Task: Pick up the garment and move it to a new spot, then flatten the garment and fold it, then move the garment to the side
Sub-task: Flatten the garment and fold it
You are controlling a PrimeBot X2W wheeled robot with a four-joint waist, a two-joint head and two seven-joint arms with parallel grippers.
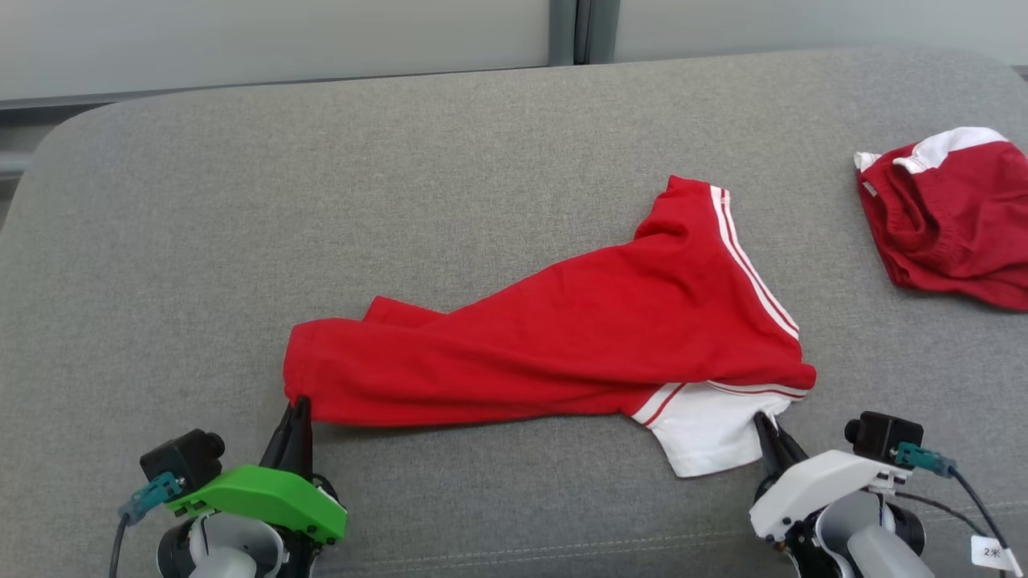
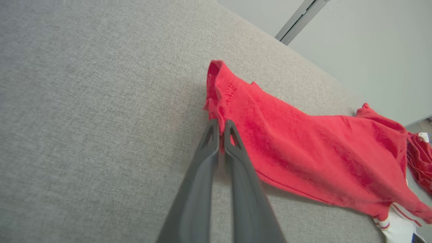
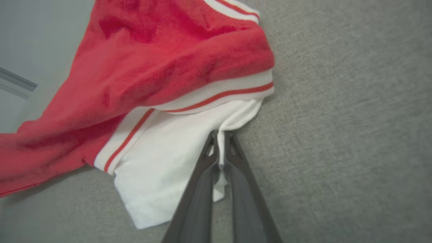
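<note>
The garment [image 1: 562, 337] is a red shirt with white stripes and a white sleeve, lying spread across the grey cushion [image 1: 201, 241]. My left gripper [image 1: 297, 408] is shut on the garment's red lower-left corner; the left wrist view shows its fingers [image 2: 220, 130] pinching that red edge [image 2: 287, 145]. My right gripper [image 1: 764, 424] is shut on the white sleeve's edge at the garment's lower right. In the right wrist view, white cloth [image 3: 168, 152] is squeezed between its fingers [image 3: 220, 143].
A second, darker red garment with white trim [image 1: 952, 217] lies crumpled at the cushion's far right. Bare grey cushion stretches to the left and behind the shirt. A pale wall [image 1: 281, 32] runs behind the cushion's back edge.
</note>
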